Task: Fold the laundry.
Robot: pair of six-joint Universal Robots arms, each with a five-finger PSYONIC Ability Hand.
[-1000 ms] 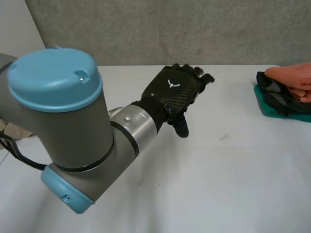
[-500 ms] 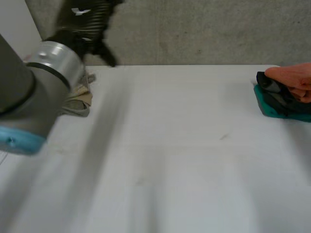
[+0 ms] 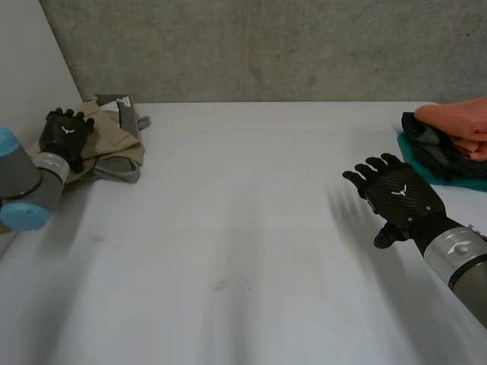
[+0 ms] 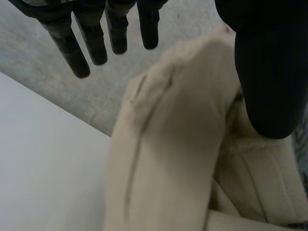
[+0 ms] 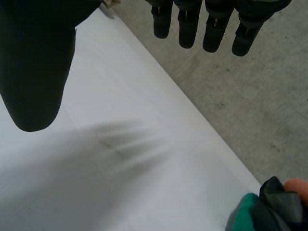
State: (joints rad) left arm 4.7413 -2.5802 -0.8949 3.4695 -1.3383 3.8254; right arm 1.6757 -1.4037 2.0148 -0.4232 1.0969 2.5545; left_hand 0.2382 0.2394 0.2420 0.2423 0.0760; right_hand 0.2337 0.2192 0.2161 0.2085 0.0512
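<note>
Since the beige garment [image 3: 114, 148] is a crumpled heap of woven cloth, it should be light, soft and floppy. It has no stiffness, so it will sag and drag if lifted from one point, and it looks neither slippery nor fragile. It sits at the upper left of the head view, on the white table [image 3: 243, 251] near the far left edge, just in front of the grey wall [image 3: 266, 46]. Best hold is probably a pinch at a seam or hem edge, since thick folds in the middle would bunch up.

The left hand [image 3: 65, 137] is over the left part of the heap, back of the hand up. In the left wrist view its fingers [image 4: 91, 43] are straight and spread, and the thumb [image 4: 264, 77] lies over a fold of the cloth. Nothing is pinched, so the hand is released.

The right hand [image 3: 397, 194] is at mid right of the head view, above bare table and well apart from the garment. Its palm faces down, its fingers are straight and fanned, and it holds nothing.

An orange cloth [image 3: 456, 122] rests on a dark and teal pile of clothes [image 3: 430, 163] at the upper right edge.
</note>
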